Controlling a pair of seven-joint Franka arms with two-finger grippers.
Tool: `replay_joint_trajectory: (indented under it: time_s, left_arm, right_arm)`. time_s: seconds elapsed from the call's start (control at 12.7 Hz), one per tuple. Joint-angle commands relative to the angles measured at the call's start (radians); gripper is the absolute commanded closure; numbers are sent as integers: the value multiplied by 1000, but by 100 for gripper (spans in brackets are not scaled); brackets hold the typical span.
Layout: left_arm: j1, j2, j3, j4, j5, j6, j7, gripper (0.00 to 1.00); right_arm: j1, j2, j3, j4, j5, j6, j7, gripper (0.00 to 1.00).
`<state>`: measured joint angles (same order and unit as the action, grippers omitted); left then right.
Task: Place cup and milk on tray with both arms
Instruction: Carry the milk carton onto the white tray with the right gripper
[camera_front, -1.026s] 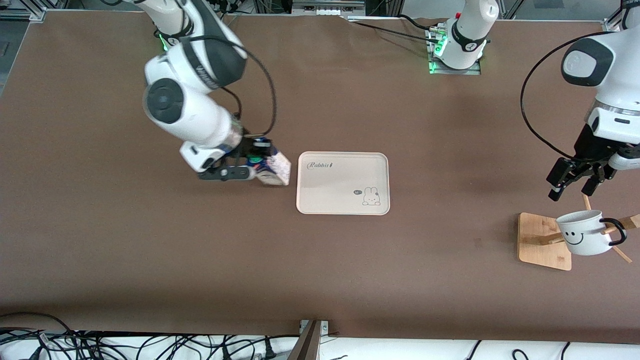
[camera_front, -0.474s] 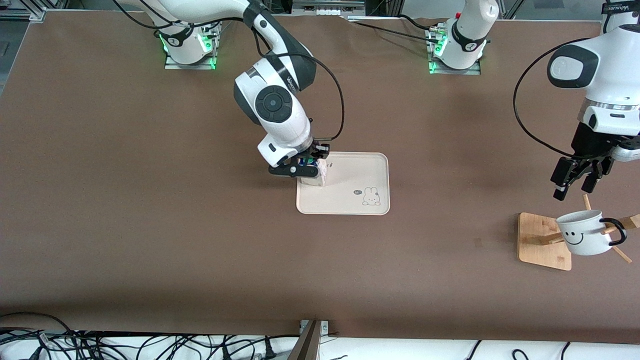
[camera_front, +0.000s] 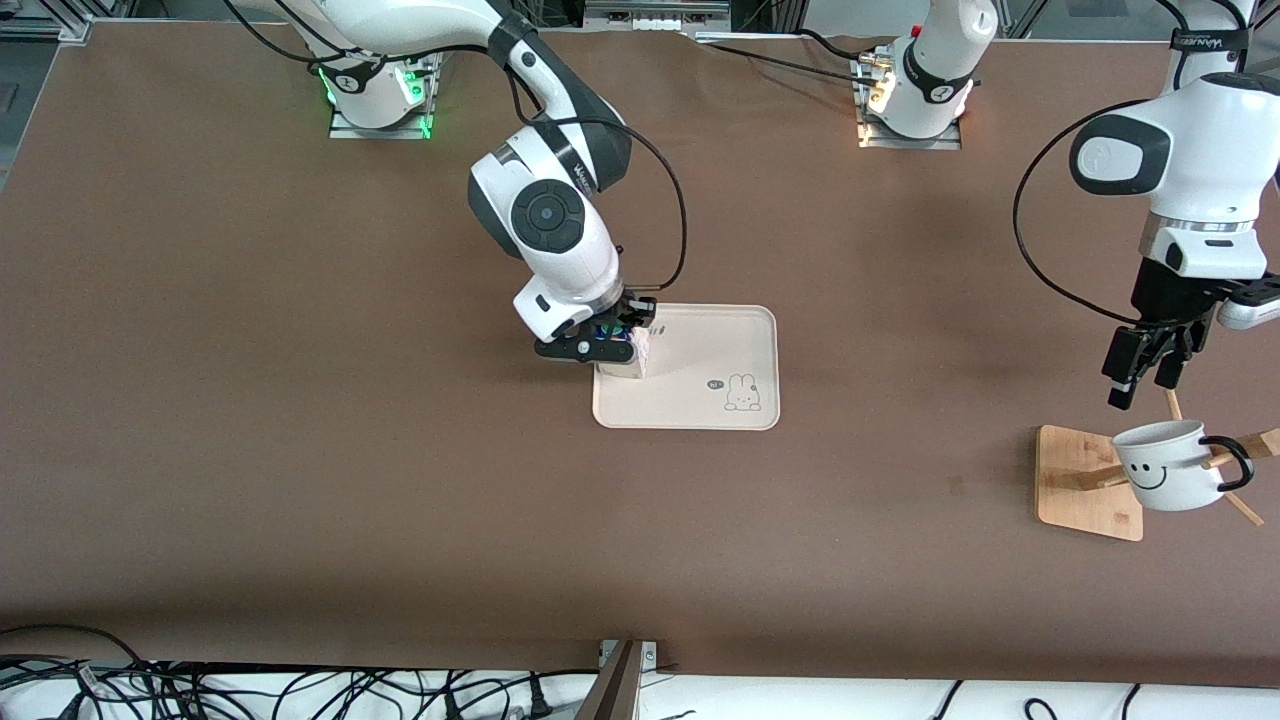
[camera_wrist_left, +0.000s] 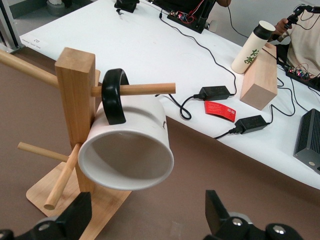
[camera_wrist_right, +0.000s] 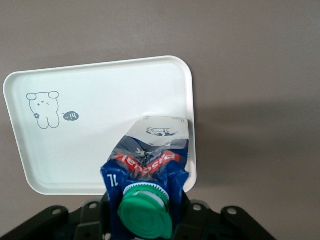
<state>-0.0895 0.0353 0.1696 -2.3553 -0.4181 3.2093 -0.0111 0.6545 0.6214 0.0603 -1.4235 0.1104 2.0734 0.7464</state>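
Note:
The milk (camera_front: 633, 352), a blue and white carton with a green cap, is held by my right gripper (camera_front: 610, 346) at the corner of the cream tray (camera_front: 700, 385) toward the right arm's end. The right wrist view shows the milk (camera_wrist_right: 150, 160), the tray (camera_wrist_right: 100, 135) under it, and the gripper (camera_wrist_right: 146, 222) shut on it just below the cap. The white smiley cup (camera_front: 1165, 465) hangs by its black handle on a bamboo rack. My left gripper (camera_front: 1140, 378) is open and empty just above the cup. In the left wrist view the cup's (camera_wrist_left: 127, 150) mouth faces my left gripper (camera_wrist_left: 145, 222).
The bamboo rack (camera_front: 1085, 490) with pegs stands near the table edge at the left arm's end; its post (camera_wrist_left: 75, 95) shows in the left wrist view. Cables lie along the table's front edge (camera_front: 300, 690). A white bench (camera_wrist_left: 210, 60) with a bottle and boxes is off the table.
My right gripper carried the milk from beside the tray to the tray's corner and lowered a little. My left gripper turned and shifted slightly above the cup.

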Motion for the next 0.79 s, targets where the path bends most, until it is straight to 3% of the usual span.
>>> replay_joint_trajectory:
  time_s: [0.0, 0.32, 0.71]
  left_arm:
    - [-35, 20, 2, 5, -72, 85, 11, 0]
    - [-56, 52, 2, 14, -174, 132, 11, 0]
    - [-72, 126, 1, 36, -199, 230, 10, 0]
  right_arm:
    - [7, -12, -5, 31, -18, -10, 43, 0]
    - [2, -130, -45, 31, -32, -61, 45, 0]
    - [-3, -285, -212, 25, -18, -279, -106, 0]
